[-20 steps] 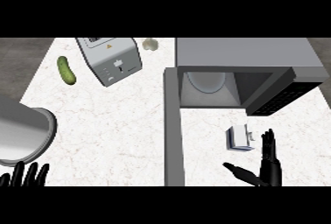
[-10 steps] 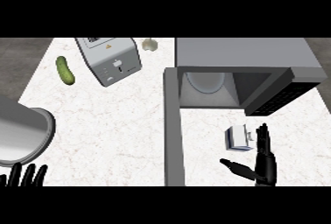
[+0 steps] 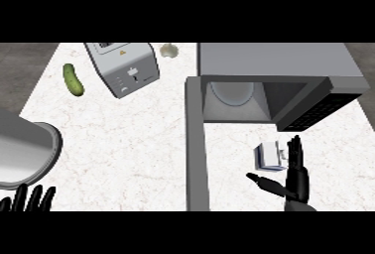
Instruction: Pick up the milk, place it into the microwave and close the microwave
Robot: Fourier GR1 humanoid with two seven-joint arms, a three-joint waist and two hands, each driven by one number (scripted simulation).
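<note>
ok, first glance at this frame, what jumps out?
The open microwave at the top right, its door swung out toward the robot and a white plate inside. Just below it, the right hand is open, fingers straight, beside the small milk carton on the counter. A big metal pot sits at the left edge, above the resting left hand.

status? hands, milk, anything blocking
Right hand open beside milk, no grasp. Left hand open, resting at lower left. Microwave open, path clear.
</note>
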